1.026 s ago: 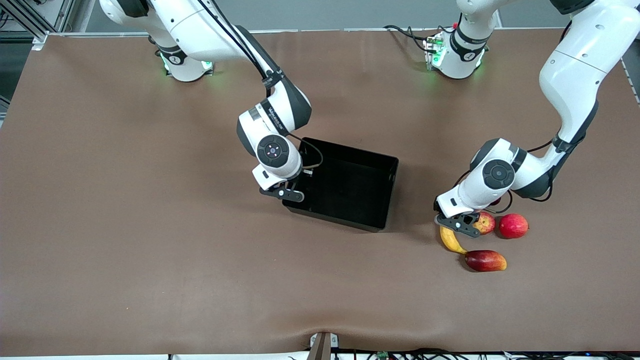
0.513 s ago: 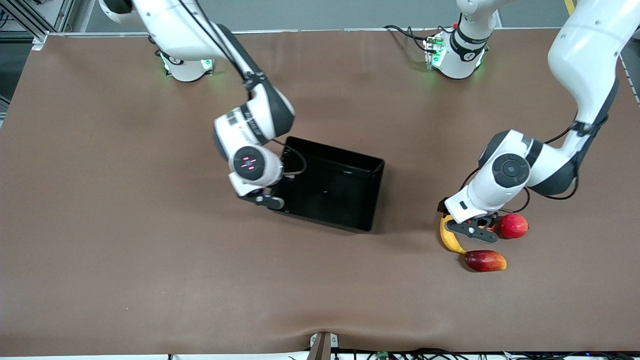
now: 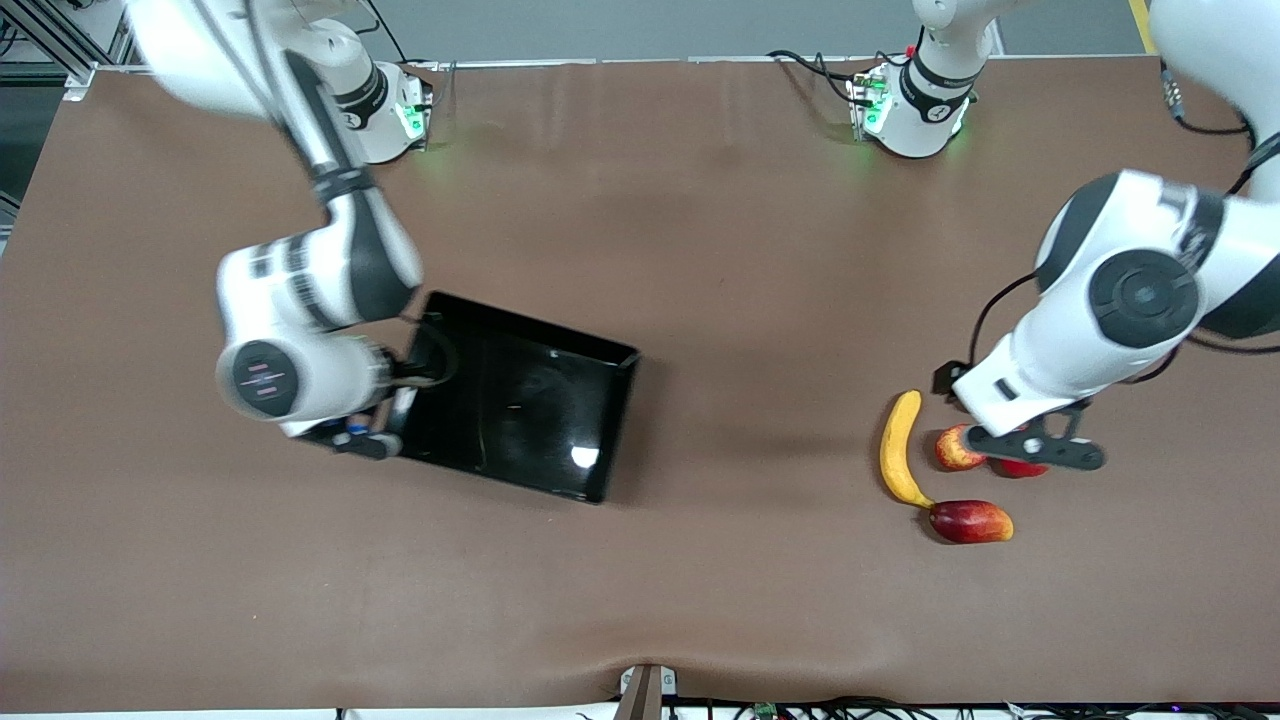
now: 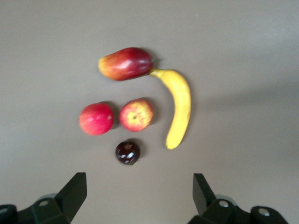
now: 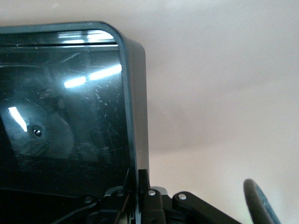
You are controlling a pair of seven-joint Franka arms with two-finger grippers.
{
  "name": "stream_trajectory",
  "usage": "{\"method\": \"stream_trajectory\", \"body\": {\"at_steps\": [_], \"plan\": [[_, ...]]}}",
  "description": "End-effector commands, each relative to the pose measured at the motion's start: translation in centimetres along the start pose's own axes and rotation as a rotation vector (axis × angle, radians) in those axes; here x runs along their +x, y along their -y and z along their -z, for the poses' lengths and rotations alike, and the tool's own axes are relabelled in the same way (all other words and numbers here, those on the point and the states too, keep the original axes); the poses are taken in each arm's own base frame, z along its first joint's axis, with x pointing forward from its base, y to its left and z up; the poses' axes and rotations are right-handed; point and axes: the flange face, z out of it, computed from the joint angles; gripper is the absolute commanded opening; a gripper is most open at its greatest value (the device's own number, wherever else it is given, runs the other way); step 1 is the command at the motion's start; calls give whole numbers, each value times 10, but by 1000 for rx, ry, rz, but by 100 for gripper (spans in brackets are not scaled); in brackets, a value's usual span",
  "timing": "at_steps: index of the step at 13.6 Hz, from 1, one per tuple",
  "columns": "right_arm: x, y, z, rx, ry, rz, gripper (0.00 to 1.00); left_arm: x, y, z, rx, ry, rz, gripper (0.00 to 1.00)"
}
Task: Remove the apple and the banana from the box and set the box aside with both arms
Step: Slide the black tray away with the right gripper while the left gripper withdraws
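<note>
The glossy black rectangular plastic box [image 3: 520,410] hangs empty above the brown table, toward the right arm's end, w/ the right gripper [image 3: 365,440] clamped shut on its end wall; that wall runs between the jaws in the right wrist view [image 5: 138,140]. Judging by the grip, it's carrying the box aside by 1 wall.

The left gripper [image 3: 1035,450] hangs over the fruit cluster toward the left arm's end, fingers [image 4: 70,196] spread wide, holding nothing, so the fruit looks delivered. The long curved yellow banana [image 3: 897,450] lies on the table just beside the small red-and-yellow mottled apple [image 3: 955,448].

Other fruit nearby: a plain red round fruit [image 4: 96,119] beside the apple, a dark-red-and-yellow mango [image 3: 970,521] touching the banana's tip, nearer the front edge, and a small dark round fruit [image 4: 127,152].

Nothing lies near the box's path; the fruit is well apart from it.
</note>
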Motion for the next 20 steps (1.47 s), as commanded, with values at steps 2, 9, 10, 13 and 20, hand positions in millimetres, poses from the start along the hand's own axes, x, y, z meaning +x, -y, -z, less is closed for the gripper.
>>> {"method": "stream_trajectory", "body": {"at_steps": [2, 9, 10, 13, 20], "plan": [[27, -121, 6, 63, 17, 81, 0, -24, 39, 42, 30, -17, 67, 100], [56, -334, -70, 136, -75, 166, 0, -76, 59, 127, 4, -80, 143, 100], [54, -352, -78, 146, -74, 166, 0, -81, 55, 136, 2, -92, 136, 100], [56, -382, -95, 158, -77, 189, 0, -91, 53, 148, 10, -96, 98, 100], [58, -376, -109, 168, -26, 292, 100, -133, 75, 160, -153, -18, 132, 100]]}}
